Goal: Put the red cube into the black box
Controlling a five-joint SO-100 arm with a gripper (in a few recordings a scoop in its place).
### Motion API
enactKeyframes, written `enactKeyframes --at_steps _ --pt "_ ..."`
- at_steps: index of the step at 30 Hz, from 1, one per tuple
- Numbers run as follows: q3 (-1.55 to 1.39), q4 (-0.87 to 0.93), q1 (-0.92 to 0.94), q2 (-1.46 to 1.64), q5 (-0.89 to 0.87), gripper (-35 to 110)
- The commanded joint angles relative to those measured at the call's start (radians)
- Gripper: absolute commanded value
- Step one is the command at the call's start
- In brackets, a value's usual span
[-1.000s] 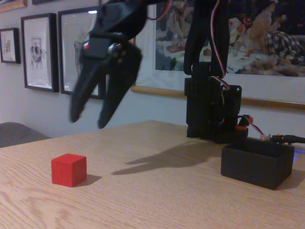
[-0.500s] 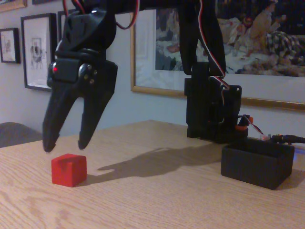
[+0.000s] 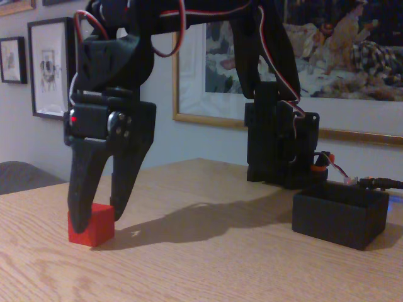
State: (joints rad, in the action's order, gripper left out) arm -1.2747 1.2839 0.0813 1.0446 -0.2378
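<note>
Wooden table (image 3: 208, 264), framed pictures behind; red cube (image 3: 94, 228) at left sits between the black gripper (image 3: 98, 221) fingers, jaws spread and straddling it, not clamped. Black box (image 3: 340, 217) stands well apart at right, bare tabletop between them.

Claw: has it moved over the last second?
Yes. The claw dropped and swung left in the fixed view, from up beside the framed picture to straddling the red cube.

Cube (image 3: 94, 226) left – box (image 3: 340, 217) right, well apart.
</note>
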Motion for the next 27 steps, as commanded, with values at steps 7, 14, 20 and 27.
enactKeyframes --at_steps 7,14,20,27 --pt "0.071 0.02 0.006 -0.034 -0.018 14" --pt "0.101 0.06 0.003 -0.046 -0.035 6" --pt "0.006 0.146 0.052 0.179 -0.037 3" --pt "-0.025 0.373 0.267 0.474 -0.012 3"
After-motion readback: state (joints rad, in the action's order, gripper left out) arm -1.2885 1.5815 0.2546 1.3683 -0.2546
